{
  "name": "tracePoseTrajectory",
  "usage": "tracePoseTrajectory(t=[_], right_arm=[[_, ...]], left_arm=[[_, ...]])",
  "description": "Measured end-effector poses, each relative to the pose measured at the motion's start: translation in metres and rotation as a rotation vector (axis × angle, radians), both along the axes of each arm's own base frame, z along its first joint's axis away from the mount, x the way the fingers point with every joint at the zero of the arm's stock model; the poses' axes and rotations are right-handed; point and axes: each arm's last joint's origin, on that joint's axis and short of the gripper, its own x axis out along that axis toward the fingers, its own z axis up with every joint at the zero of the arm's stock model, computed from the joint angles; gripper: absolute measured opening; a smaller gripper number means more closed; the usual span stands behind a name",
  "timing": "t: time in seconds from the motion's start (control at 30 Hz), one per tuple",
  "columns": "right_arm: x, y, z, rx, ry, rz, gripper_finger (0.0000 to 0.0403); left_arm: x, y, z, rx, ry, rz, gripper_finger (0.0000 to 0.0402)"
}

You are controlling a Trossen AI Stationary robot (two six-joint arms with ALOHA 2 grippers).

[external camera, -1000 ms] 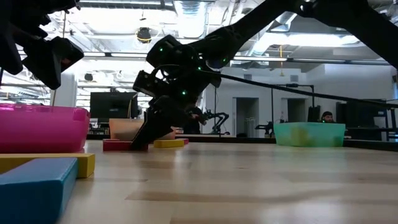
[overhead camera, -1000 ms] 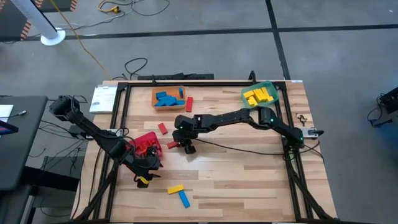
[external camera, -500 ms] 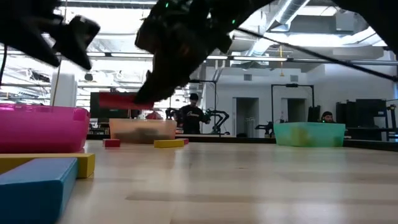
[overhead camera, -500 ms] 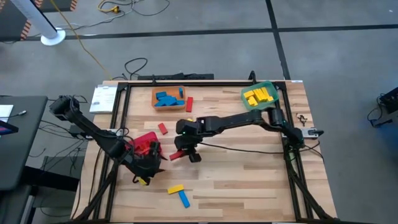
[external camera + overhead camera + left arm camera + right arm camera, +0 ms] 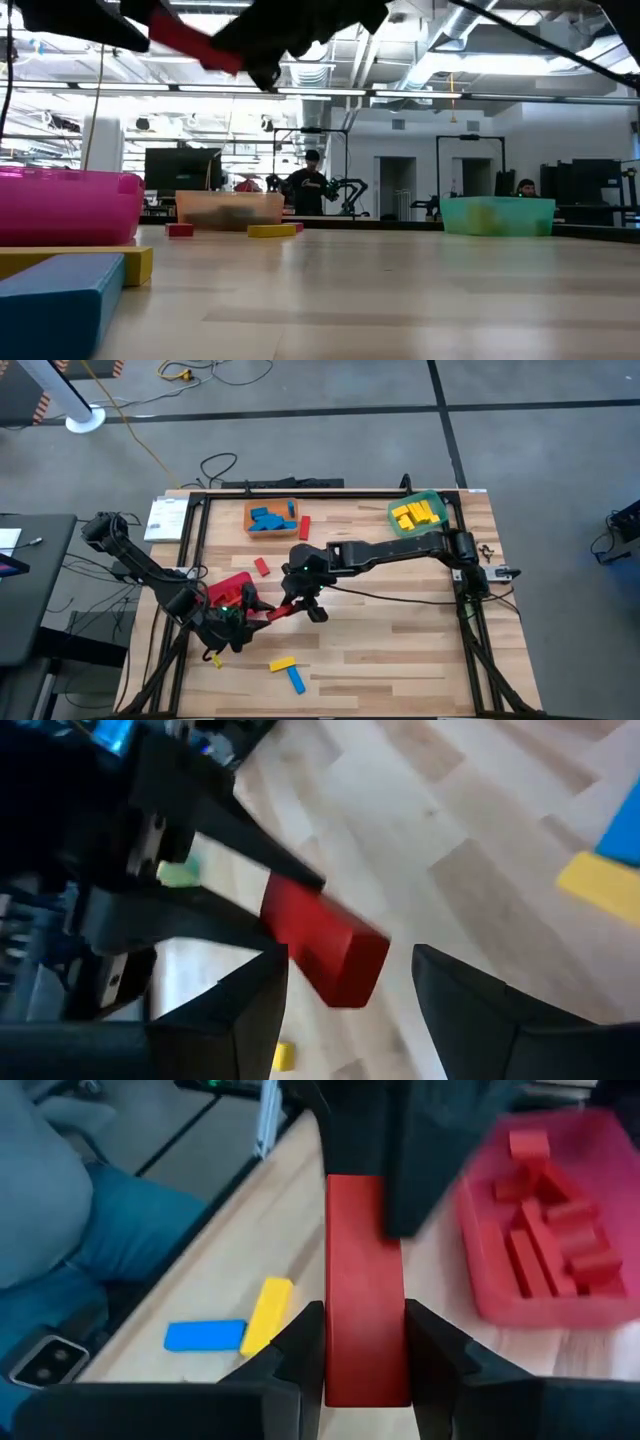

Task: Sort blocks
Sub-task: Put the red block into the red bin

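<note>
A smooth, flat red block [image 5: 366, 1290], a plain rectangular bar, hangs in the air just beside the red bin [image 5: 228, 589], clamped on its 2 long sides by the right gripper [image 5: 292, 606], fingers [image 5: 300, 1350] pressed against it. The left gripper [image 5: 222, 632] waits near the same bin, jaws spread apart and holding nothing. A yellow block [image 5: 282, 663] and a blue block [image 5: 297, 679] lie touching on the wood-plank table [image 5: 400, 650], farther from the bin

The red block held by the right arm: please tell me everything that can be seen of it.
The red block is a plain, solid-red rectangular bar with flat faces and sharp edges. It sits clamped between the right gripper jaws, lifted off the table, with its long end sticking forward. It hangs beside the red bin, which already holds other red bars.
</note>
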Motion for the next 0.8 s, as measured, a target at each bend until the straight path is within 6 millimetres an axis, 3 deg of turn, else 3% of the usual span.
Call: tracePoseTrajectory(t=[0.4, 0.8], right_arm=[[0.002, 0.002, 0.009, 0.061, -0.040, -0.004, 0.0121], [0.004, 0.001, 0.013, 0.080, -0.072, -0.018, 0.0121]], left_arm=[[-0.001, -0.007, 0.012, 0.191, -0.146, 0.061, 0.0205], [-0.002, -0.008, 0.012, 0.235, -0.138, 0.063, 0.0094]])
